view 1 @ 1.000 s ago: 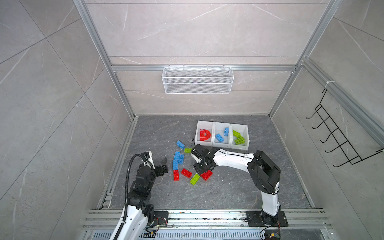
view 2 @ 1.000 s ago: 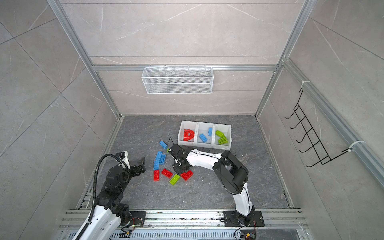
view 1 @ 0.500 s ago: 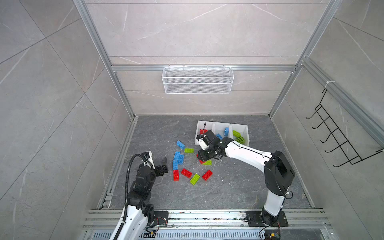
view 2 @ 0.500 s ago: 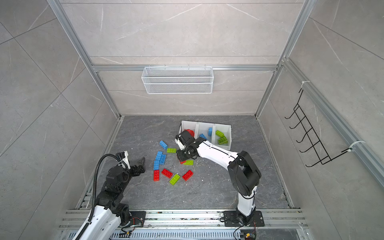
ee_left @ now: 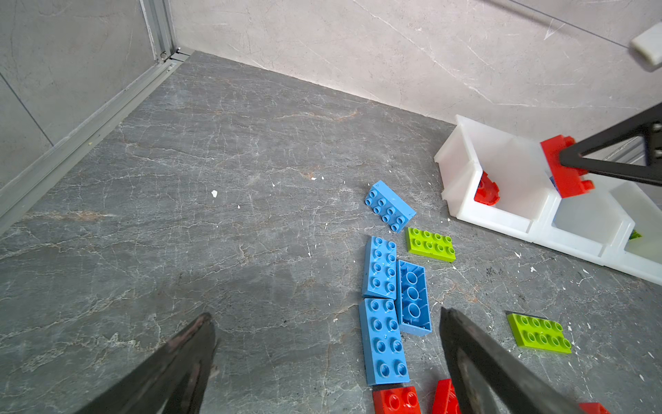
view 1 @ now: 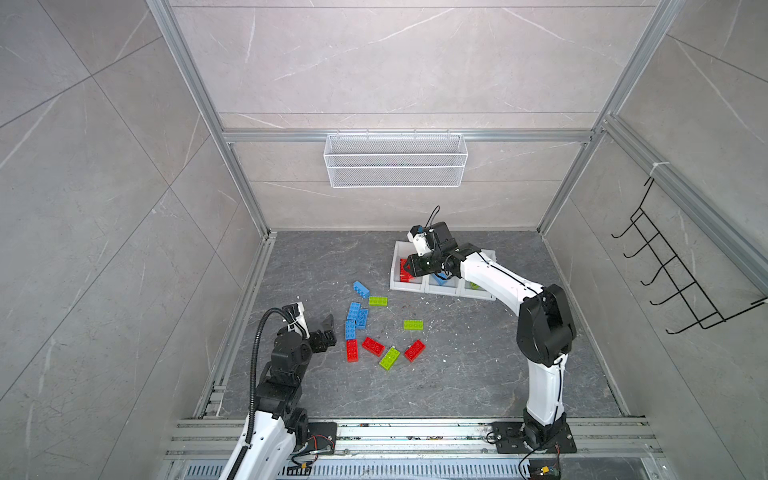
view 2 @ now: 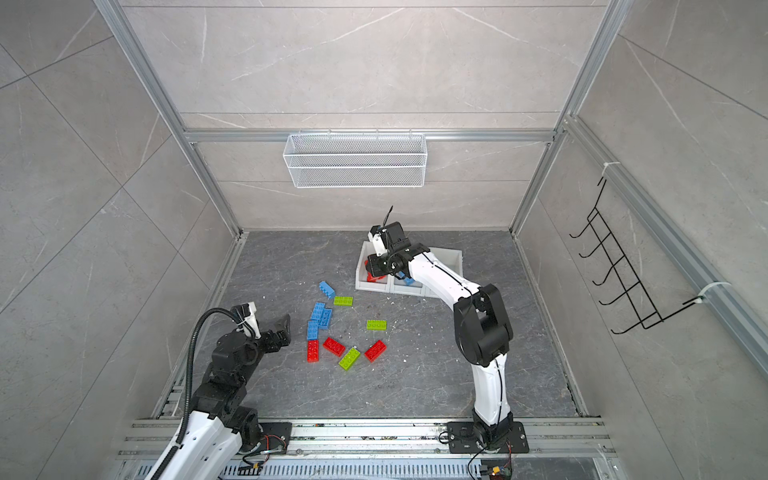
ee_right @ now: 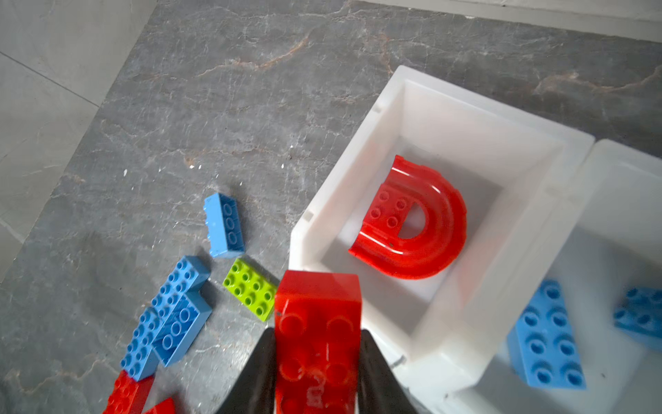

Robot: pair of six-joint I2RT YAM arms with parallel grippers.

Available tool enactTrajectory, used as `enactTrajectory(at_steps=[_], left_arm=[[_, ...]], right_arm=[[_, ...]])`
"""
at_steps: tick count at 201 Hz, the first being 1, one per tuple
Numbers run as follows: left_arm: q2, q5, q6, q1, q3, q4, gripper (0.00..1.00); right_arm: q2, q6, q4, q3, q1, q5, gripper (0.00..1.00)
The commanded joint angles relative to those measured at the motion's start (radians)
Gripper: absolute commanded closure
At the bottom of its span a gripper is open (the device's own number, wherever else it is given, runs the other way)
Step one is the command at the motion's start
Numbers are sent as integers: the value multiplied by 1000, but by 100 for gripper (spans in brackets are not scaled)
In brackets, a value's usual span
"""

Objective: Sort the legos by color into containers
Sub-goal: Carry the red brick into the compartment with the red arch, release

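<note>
Grey bench (view 1: 457, 374), containers (view 1: 444, 291) near its far edge: right claw (ee_right: 317, 333) clamps a red brick (ee_right: 317, 304) over the end bin's (ee_right: 340, 200) front lip; left claw (view 1: 330, 330) gapes empty. Early release risks bouncing it outside.

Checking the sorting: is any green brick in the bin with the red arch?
No, the right wrist view shows only the red arch inside that bin.

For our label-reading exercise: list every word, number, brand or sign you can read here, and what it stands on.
None readable.
The studs of the red brick in the right gripper show no legible mark.
The white bins and the wire basket carry no text.
</note>
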Motion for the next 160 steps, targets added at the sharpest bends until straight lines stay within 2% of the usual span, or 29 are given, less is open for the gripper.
enactTrajectory(at_steps=[1, 83, 96, 117, 160], left_arm=[[-9, -3, 0, 2, 9, 21, 0], [8, 9, 5, 1, 14, 28, 0], [10, 10, 6, 2, 13, 29, 0], [8, 9, 5, 2, 13, 28, 0], [-10, 2, 2, 1, 8, 23, 1]], right_arm=[[55, -7, 38, 50, -25, -16, 74], [157, 36, 62, 133, -58, -2, 70], [164, 36, 50, 149, -58, 2, 63], [167, 35, 28, 170, -58, 8, 44], [89, 5, -41, 136, -58, 11, 36]])
